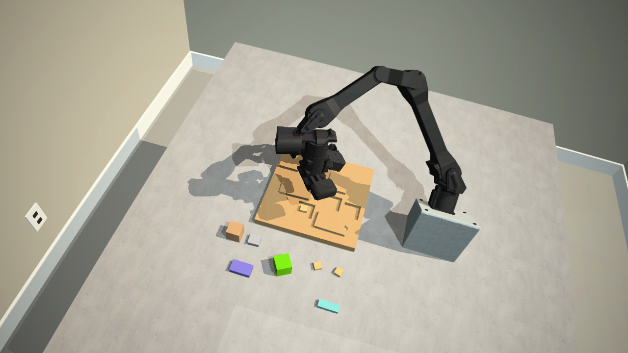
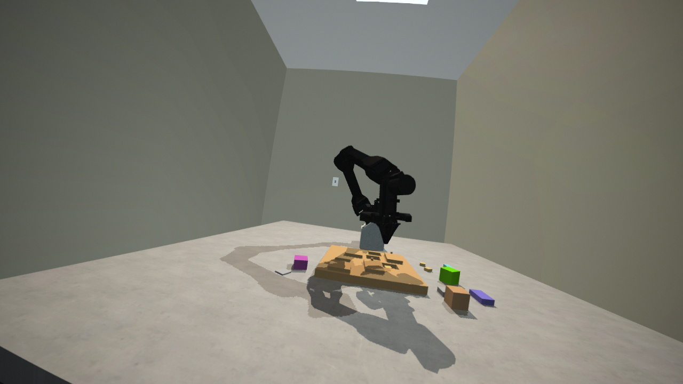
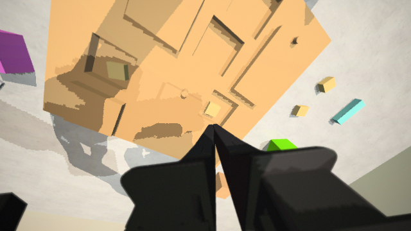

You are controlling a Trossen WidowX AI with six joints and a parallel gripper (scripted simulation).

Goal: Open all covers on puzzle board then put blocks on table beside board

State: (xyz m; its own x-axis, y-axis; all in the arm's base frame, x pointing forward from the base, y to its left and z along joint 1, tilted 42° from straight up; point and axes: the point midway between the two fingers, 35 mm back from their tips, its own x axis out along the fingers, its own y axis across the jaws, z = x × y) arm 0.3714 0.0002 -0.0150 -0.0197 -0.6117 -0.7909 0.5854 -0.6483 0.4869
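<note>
The tan puzzle board (image 1: 298, 227) (image 2: 377, 283) (image 3: 276, 83) lies on the table with several same-coloured covers on it. My gripper (image 2: 386, 242) (image 3: 212, 128) is shut, empty, and above the board. A small yellow block (image 1: 303, 208) (image 3: 212, 109) sits in an uncovered well just beyond the fingertips in the wrist view. Another yellow block (image 3: 117, 70) sits in a shaded open well. One cover (image 3: 170, 112) bears a small knob. Two yellow blocks (image 1: 317, 265) (image 1: 338, 271) rest on the table, clear of the board. The arm hides part of the board in the top view.
Beside the board lie a green cube (image 1: 282, 264) (image 2: 449, 275), an orange-brown block (image 1: 234, 231) (image 2: 457, 298), a grey piece (image 1: 253, 239), a purple bar (image 1: 241, 267) and a cyan bar (image 1: 328, 306) (image 3: 348, 111). A magenta block (image 2: 300, 262) (image 3: 16, 52) stands off the opposite side.
</note>
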